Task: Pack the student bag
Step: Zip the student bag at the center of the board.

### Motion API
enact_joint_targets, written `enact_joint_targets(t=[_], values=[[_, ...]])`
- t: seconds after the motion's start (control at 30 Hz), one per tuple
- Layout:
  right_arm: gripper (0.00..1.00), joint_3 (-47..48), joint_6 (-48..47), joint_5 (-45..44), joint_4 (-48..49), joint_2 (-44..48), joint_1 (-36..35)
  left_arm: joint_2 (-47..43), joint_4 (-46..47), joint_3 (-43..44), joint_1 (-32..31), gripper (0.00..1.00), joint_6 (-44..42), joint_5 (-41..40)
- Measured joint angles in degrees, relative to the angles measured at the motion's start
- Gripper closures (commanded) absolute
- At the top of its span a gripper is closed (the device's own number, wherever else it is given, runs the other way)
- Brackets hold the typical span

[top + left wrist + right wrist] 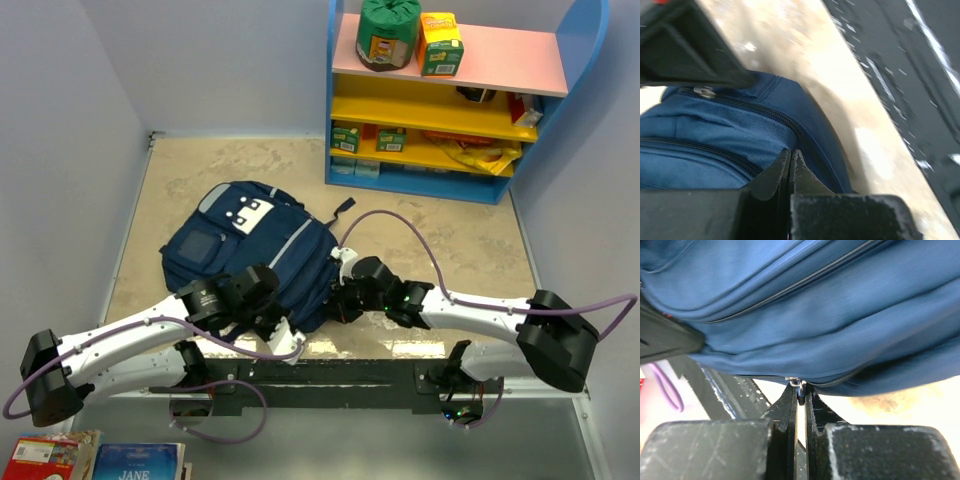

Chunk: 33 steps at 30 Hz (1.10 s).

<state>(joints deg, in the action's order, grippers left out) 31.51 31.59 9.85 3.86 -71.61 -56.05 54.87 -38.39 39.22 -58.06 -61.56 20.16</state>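
Note:
The student bag (250, 245), navy blue with white patches, lies flat on the tan table in the top view. My left gripper (272, 322) sits at the bag's near edge. In the left wrist view its jaws (791, 152) are pressed together with the tips pinched into the blue fabric (715, 135) beside a zipper line. My right gripper (345, 298) is at the bag's near right corner. In the right wrist view it (801, 390) is shut on a small metal zipper pull (800, 387) under the edge of the bag (815, 315).
A blue shelf unit (450, 100) with yellow and pink boards holds boxes and packets at the back right. Books (140, 462) lie at the bottom left, off the table. The black arm-mount rail (330, 375) runs along the near edge. A purple cable (420, 240) loops over the table right of the bag.

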Motion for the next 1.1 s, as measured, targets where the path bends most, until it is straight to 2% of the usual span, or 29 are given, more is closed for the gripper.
enact_joint_targets(t=[0.2, 0.43, 0.67, 0.73, 0.77, 0.93, 0.97, 1.0, 1.1], values=[[1.00, 5.68, -3.10, -0.11, -5.88, -3.45, -0.02, -4.37, -10.21, -1.55, 2.97, 1.00, -7.10, 1.40], [1.00, 9.22, -5.66, -2.49, -10.25, -5.60, 0.59, -9.14, -17.49, -1.11, 7.43, 1.00, -12.37, 0.20], [1.00, 11.69, -5.01, -4.66, -11.63, -8.87, 7.76, -13.88, -19.61, -1.03, 11.08, 1.00, -14.60, 0.48], [1.00, 11.61, -4.92, -4.22, -10.80, -8.74, 8.02, -14.03, -20.06, -1.03, 11.26, 0.99, -14.60, 0.50], [1.00, 11.43, -4.81, -3.89, -10.25, -8.68, 8.04, -13.92, -20.26, -0.98, 11.30, 0.91, -14.58, 0.55], [1.00, 8.68, -4.59, -0.61, -5.60, -8.61, 8.52, -8.33, -21.44, 1.77, 11.45, 0.91, -10.54, 1.03], [1.00, 8.33, -4.66, -0.04, -4.94, -8.59, 8.68, -6.82, -21.51, 2.78, 11.45, 0.56, -9.09, 1.14], [1.00, 8.04, -4.74, 0.35, -4.33, -8.50, 8.85, -4.46, -21.29, 4.13, 11.47, 0.01, -6.78, 1.75], [1.00, 7.28, -5.16, 0.85, -2.97, -7.98, 9.22, 0.26, -18.12, 6.34, 11.41, 0.00, 0.61, 5.75]])
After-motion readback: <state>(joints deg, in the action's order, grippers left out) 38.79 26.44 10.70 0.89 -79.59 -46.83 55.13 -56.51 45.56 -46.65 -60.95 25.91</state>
